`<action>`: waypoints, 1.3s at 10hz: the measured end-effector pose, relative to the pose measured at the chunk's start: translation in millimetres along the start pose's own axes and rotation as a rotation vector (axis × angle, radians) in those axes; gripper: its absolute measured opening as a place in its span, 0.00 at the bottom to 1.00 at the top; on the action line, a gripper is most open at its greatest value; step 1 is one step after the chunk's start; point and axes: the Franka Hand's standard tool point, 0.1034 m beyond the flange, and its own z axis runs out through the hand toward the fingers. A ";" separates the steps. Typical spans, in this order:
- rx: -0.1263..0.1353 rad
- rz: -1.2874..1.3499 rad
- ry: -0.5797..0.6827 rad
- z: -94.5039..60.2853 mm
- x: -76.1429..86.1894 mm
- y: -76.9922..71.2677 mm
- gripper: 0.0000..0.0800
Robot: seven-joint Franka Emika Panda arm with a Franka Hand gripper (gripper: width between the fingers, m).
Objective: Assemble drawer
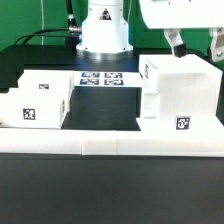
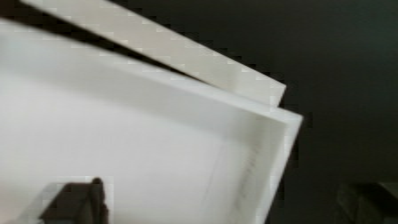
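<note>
Hovering my pincer point(image 1: 196, 48) over the drawer's big housing point(image 1: 180, 95) at the exterior view's right, I am holding the jaws wide apart and empty, probably to straddle its top edge. The tray point(image 1: 35, 100) is sitting on the table point(image 1: 100, 110) well apart, awaiting insertion.

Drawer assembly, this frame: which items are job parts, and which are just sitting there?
Job:
- housing, on the exterior view's right
- trays, on the exterior view's left
- end effector, open, above the housing

Not job:
- marker board, between housing and trays
- border wall, along the front
- arm base, at the back
</note>
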 end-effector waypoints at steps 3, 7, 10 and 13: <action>-0.005 -0.167 0.000 2.3 0.8 1.4 0.81; -0.105 -0.620 0.008 -12.2 21.2 24.4 0.81; -0.108 -0.832 -0.005 -10.6 21.1 25.1 0.81; -0.172 -0.975 -0.031 -14.4 49.9 56.2 0.81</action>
